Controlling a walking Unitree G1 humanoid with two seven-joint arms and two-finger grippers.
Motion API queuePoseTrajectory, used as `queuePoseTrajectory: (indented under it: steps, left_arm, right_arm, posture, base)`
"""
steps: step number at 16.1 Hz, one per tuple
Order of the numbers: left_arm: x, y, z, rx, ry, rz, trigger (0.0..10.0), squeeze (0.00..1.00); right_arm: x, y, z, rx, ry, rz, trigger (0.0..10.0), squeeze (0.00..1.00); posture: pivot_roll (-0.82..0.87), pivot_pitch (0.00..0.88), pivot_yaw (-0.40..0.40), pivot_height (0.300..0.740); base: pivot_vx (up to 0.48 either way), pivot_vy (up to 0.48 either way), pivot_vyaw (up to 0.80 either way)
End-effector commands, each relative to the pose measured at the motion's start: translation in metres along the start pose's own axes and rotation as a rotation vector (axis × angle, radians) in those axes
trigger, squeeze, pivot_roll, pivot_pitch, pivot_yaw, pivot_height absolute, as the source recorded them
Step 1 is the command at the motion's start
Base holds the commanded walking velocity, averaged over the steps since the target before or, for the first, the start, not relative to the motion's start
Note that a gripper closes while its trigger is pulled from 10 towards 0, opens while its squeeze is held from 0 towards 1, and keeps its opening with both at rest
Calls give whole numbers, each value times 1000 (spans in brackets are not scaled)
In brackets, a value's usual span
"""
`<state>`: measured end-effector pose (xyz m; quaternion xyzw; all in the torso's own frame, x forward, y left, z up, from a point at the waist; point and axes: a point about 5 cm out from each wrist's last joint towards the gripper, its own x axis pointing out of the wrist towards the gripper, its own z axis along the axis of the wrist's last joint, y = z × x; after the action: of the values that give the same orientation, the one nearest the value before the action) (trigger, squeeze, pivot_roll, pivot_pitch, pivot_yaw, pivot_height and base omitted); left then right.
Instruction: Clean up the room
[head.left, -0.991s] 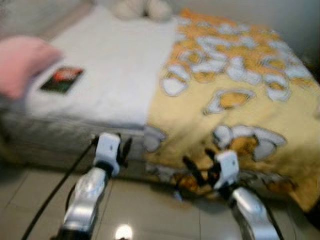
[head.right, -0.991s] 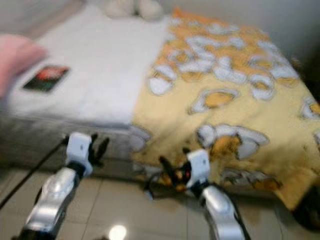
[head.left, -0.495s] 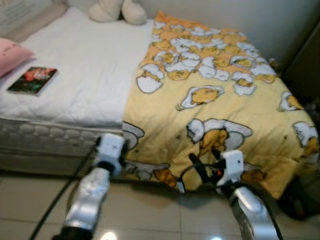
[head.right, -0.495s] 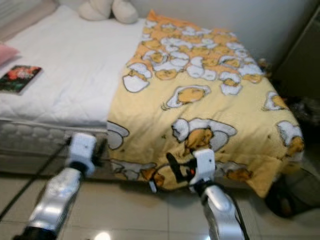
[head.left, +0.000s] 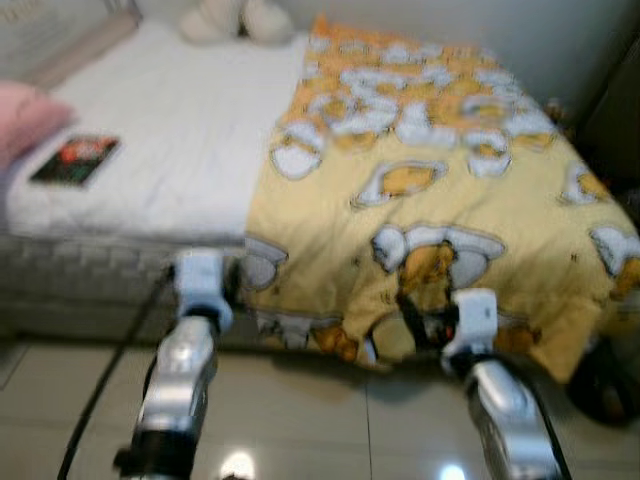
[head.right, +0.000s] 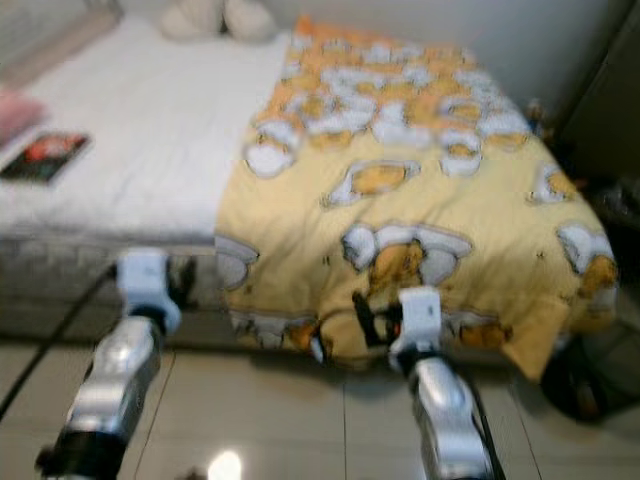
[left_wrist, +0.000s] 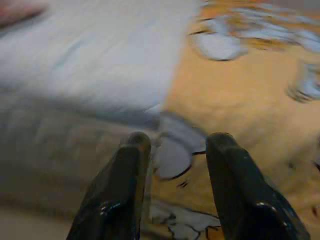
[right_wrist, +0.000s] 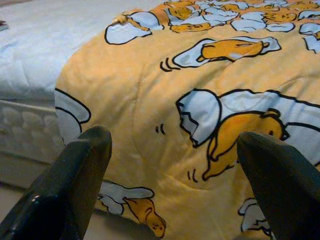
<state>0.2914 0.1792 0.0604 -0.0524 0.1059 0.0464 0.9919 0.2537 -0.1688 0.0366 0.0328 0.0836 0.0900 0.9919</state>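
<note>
Both arms a little higher, right gripper (head.left: 425, 318) now nearer the yellow blanket's (head.left: 440, 215) edge.

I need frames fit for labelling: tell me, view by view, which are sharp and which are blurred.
Left and right eye views: motion-blurred throughout, glare spots on the floor tiles. Left wrist view: heavily smeared blanket. Right wrist view: sharpest, blanket print crisp, right gripper close and soft.

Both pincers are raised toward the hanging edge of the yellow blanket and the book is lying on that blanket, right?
Not quite. The book lies on the bare white sheet beside the pink pillow, not on the yellow blanket, as the left eye view shows. The left pincer and right pincer are raised toward its edge.
</note>
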Motion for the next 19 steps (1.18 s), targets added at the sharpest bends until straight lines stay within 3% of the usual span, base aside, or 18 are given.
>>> queuePoseTrajectory:
  steps: [1, 4, 7, 10, 15, 17, 19]
  left_arm:
    - [0, 5, -2, -36, 10, 26, 10000, 0]
    - [2, -10, 8, 93, -54, -55, 10000, 0]
    - [6, -11, 14, 195, -77, -75, 10000, 0]
    - [4, -19, 13, 301, -99, -102, 10000, 0]
    - [2, -8, 9, 282, -70, -88, 10000, 0]
    - [3, -15, 10, 313, -77, -111, 10000, 0]
    - [3, -17, 9, 273, -71, -116, 10000, 0]
  right_arm:
    - [3, -7, 11, 32, -57, -48, 10000, 4]
    - [6, -3, 14, 28, -69, -28, 10000, 35]
    - [8, 5, 15, 30, -68, 9, 10000, 110]
    - [8, 8, 13, 40, -59, 29, 10000, 118]
    - [6, 12, 9, 49, -38, 52, 10000, 129]
    - [6, 6, 4, 33, -2, 16, 10000, 94]
    - [6, 8, 6, 30, -20, 44, 10000, 114]
  posture:
    - [45, 0, -38, 740]
    - [44, 0, -36, 740]
    - [43, 0, -34, 740]
    - [45, 0, -33, 740]
    - [48, 0, -26, 740]
    - [50, 0, -23, 740]
    - [49, 0, -23, 740]
  base:
    - [0, 0, 469]
    - [0, 0, 475]
    - [0, 0, 458]
    - [0, 0, 454]
    - [0, 96, 445]
    - [0, 240, 0]
    - [0, 0, 363]
